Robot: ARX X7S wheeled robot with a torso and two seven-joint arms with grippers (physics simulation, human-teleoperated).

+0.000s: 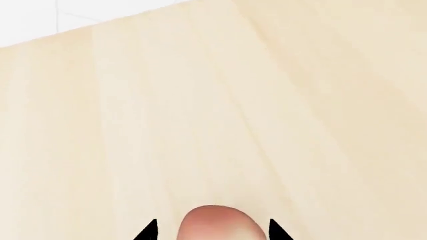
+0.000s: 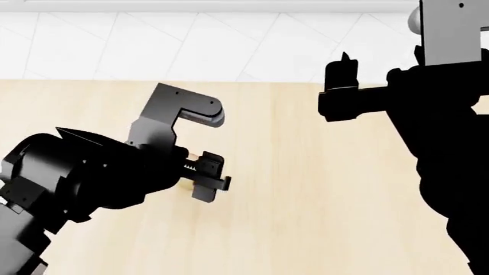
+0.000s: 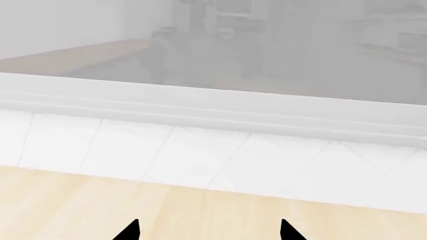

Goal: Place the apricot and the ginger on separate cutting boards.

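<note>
The left pincer (image 1: 212, 231) is clenched on the apricot (image 1: 219, 226), holding it over pale wood that may be a cutting board or the surface (image 2: 321, 217); which cannot be told. The right pincer (image 3: 208, 232) is spread with nothing in it, raised near the tiled wall (image 3: 200, 150). Neither board shows clearly, so a release here could leave the fruit rolling off target.

The apricot (image 1: 217, 223), smooth and rounded with a pinkish blush fading to cream at its edges, is showing in the left wrist view between the two dark fingertips of the left gripper (image 1: 212, 231), cut off by the frame edge. Pale, plain wood with faint straight grain is lying beneath it and filling that view. In the head view the fruit is partly showing.
</note>
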